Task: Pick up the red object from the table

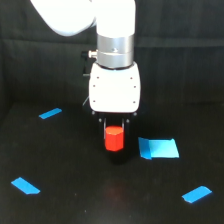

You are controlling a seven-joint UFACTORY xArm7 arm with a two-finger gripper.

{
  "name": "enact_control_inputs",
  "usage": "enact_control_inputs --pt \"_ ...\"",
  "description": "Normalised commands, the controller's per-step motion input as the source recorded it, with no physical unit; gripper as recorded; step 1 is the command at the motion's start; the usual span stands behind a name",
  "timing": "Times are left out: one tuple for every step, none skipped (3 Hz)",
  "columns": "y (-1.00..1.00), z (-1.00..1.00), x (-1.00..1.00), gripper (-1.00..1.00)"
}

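Hanging straight down over the flat matte black table [75, 195], the white-bodied gripper [114, 131] appears to pinch the small stubby red-orange hexagonal block [114, 139] between its dark fingers, just beside the larger blue rectangle [159, 148], seemingly for a clean vertical lift.

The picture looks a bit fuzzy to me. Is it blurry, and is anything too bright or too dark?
In the exterior view everything is slightly soft, with no crisp edges; the white gripper body is bright and washed out, the black table swallows shadows, and the red block and blue tape stand out vividly.
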Motion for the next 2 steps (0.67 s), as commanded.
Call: enact_control_inputs --pt "0.12 0.92 -0.19 -0.97" --pt "0.12 0.99 -0.2 -0.94"
